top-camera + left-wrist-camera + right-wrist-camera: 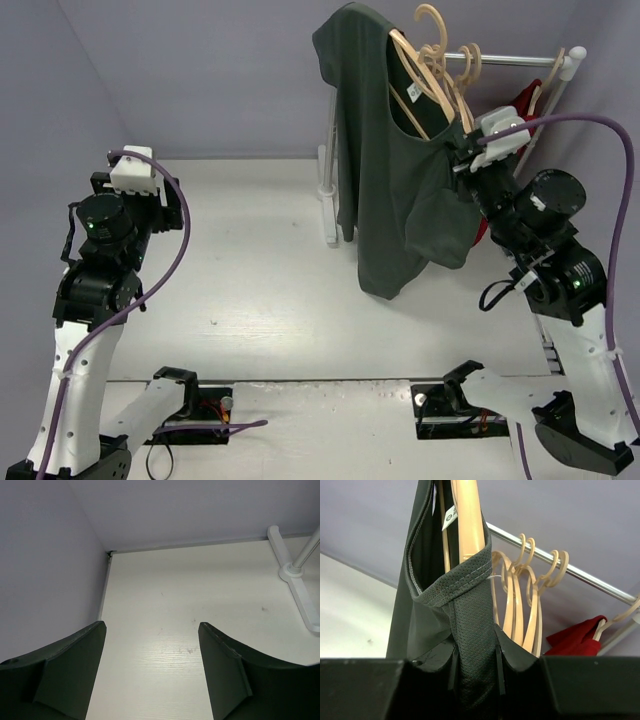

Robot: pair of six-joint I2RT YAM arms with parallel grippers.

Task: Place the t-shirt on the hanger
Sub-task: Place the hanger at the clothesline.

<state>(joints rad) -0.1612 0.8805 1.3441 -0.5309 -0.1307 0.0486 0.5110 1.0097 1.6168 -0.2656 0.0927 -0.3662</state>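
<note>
The dark grey-green t-shirt (385, 180) hangs from the left end of the rack, draped over one arm of a pale wooden hanger (408, 70) whose arm runs through the neck opening. My right gripper (455, 142) is shut on a bunched strip of the shirt's collar edge. In the right wrist view that mesh cloth of the t-shirt (472, 625) fills the gap of the right gripper (476, 655), and the hanger (469, 520) rises out of the collar above it. My left gripper (152, 652) stands open over bare table at the far left, nothing between its fingers.
Several more tan hangers (522, 597) hang on the metal rail (580, 575), with a bright red garment (577, 640) at its right end. The rack's white foot (300, 587) lies on the table at the back. The left wrist (130, 175) is near the left wall.
</note>
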